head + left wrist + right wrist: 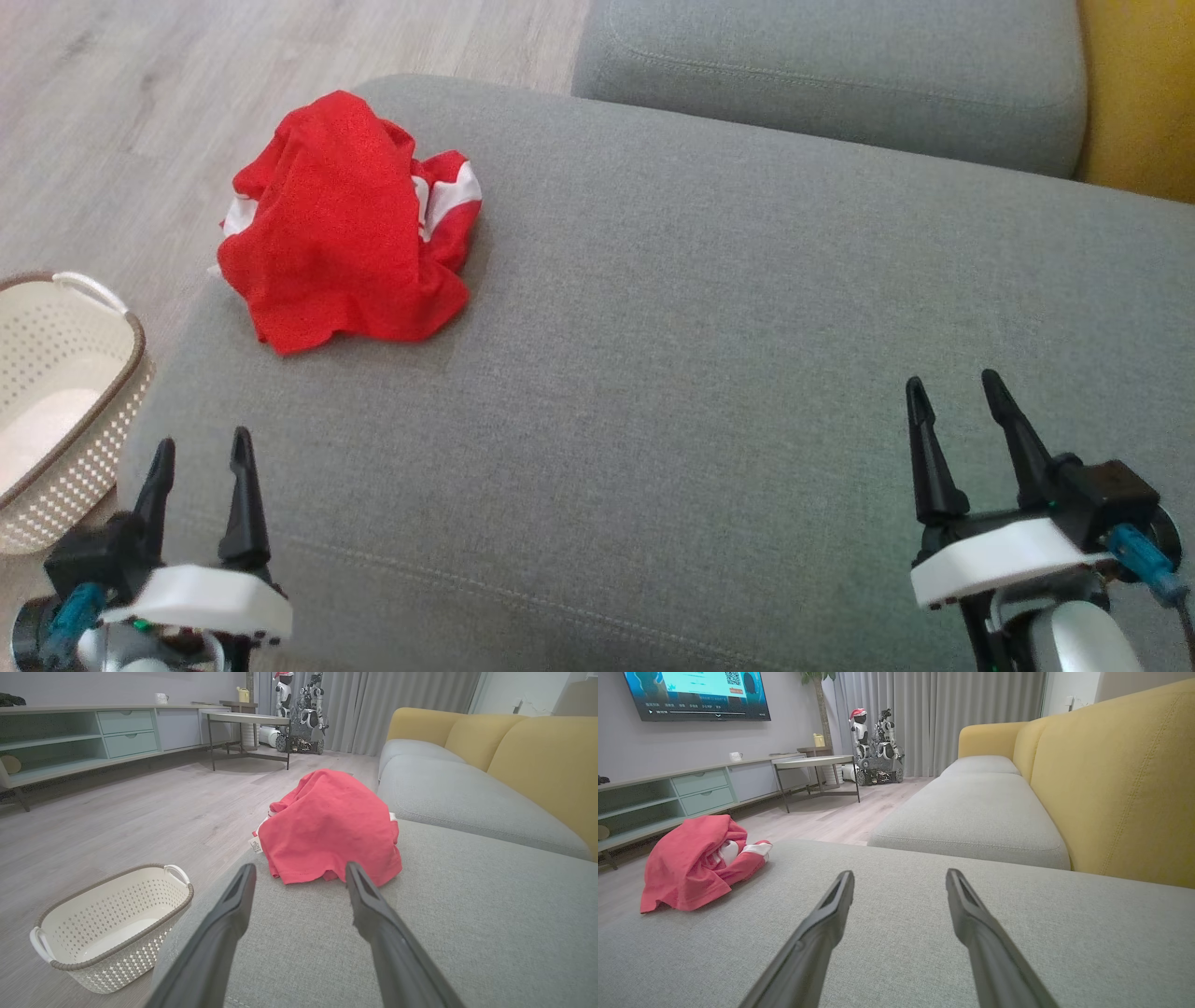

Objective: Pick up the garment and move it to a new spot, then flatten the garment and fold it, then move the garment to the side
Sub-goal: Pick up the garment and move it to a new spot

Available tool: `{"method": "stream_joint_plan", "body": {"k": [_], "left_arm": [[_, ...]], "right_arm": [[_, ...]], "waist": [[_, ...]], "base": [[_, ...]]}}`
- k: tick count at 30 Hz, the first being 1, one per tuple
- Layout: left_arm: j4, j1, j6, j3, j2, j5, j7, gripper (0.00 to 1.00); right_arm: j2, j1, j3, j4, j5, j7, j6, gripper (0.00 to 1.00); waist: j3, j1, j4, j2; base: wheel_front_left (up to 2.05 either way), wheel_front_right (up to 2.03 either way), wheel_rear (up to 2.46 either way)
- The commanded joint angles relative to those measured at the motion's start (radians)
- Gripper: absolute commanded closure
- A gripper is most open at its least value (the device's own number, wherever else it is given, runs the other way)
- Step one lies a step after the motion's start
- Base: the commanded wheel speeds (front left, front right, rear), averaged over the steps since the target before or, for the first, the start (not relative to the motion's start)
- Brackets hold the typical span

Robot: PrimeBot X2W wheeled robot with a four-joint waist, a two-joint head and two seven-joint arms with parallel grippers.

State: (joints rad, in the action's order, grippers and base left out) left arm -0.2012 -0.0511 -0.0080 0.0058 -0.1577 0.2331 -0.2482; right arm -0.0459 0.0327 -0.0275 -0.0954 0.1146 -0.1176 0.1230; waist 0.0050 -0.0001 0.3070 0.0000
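The red garment (pixel 345 224) lies bunched in a heap near the far left corner of the grey sofa seat cushion (pixel 700 373), untouched, so the task looks to be at its very first step, the pickup. The next move likely calls for the left gripper (pixel 204 439) to reach forward over the cushion and close on a raised fold near the top of the pile, since it is the nearer one and the heap sits straight ahead of its fingers in the left wrist view. The cloth is crumpled and doubled over itself, with white trim showing on its right side and a small label (pixel 255 844) sticking out at the cushion's edge; no sleeve or hem lies flat. Both claws stand wide open and hold nothing. The right gripper (pixel 952 378) hovers well apart from the garment. A perforated cream laundry basket (pixel 93 439) stands on the wooden floor (pixel 112 112) just beside the cushion's left edge.
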Motion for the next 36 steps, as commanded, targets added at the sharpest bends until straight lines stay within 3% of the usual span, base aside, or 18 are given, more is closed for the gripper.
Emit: {"method": "stream_joint_plan", "body": {"k": [1, 8, 12, 16, 23, 31, 32, 33, 36], "left_arm": [[0.038, 0.064, -0.001, 0.032, -0.022, 0.007, -0.008, 0.0], [0.027, 0.206, -0.034, 0.031, -0.054, 0.031, 0.01, 0.0], [-0.06, 0.352, -0.061, 0.029, -0.094, 0.048, 0.046, 0.0], [-0.226, 0.516, -0.087, 0.027, -0.115, 0.095, 0.093, 0.0], [-0.635, 0.764, -0.111, 0.043, -0.161, 0.18, 0.162, 0.0], [-0.856, 0.891, -0.122, -0.022, -0.182, 0.231, 0.276, 0.0], [-0.862, 0.899, -0.122, -0.036, -0.185, 0.238, 0.28, 0.4], [-0.867, 0.905, -0.122, -0.052, -0.187, 0.246, 0.284, 1.0], [-0.867, 0.913, -0.122, -0.092, -0.189, 0.291, 0.294, 1.0]], "right_arm": [[-0.004, -0.037, -0.023, 0.038, 0.006, -0.007, 0.008, 0.0], [-0.004, -0.085, -0.028, 0.069, -0.02, 0.017, 0.008, 0.0], [-0.004, -0.129, -0.044, 0.091, -0.044, 0.039, 0.008, 0.0], [-0.005, -0.169, -0.061, 0.106, -0.065, 0.058, 0.008, 0.0], [-0.009, -0.223, -0.087, 0.11, -0.074, 0.068, 0.008, 0.0], [-0.013, -0.237, -0.081, 0.12, -0.081, 0.073, 0.008, 0.0], [-0.013, -0.24, -0.082, 0.12, -0.081, 0.074, 0.008, 0.0], [-0.013, -0.242, -0.083, 0.12, -0.082, 0.074, 0.008, 0.0], [-0.013, -0.248, -0.083, 0.118, -0.081, 0.076, 0.008, 0.0]], "waist": [[0.009, 0.0001, 0.0, 0.0], [0.097, 0.0001, -0.012, 0.0], [0.179, 0.0001, -0.043, 0.0], [0.259, 0.0001, -0.074, 0.0], [0.348, 0.0001, -0.142, 0.0], [0.389, 0.0001, -0.155, 0.0], [0.391, 0.0001, -0.156, 0.0], [0.393, 0.0001, -0.155, 0.0], [0.396, 0.0001, -0.15, 0.0]], "base": [[0.0, 0.0, 0.0], [0.0, 0.0, 0.0], [0.0, 0.0, 0.0], [0.0, 0.0, 0.0], [0.0, 0.0, 0.0], [0.0, 0.0, 0.0], [0.0, 0.0, 0.0], [0.0, 0.0, 0.0], [0.0, 0.0, 0.0]]}}
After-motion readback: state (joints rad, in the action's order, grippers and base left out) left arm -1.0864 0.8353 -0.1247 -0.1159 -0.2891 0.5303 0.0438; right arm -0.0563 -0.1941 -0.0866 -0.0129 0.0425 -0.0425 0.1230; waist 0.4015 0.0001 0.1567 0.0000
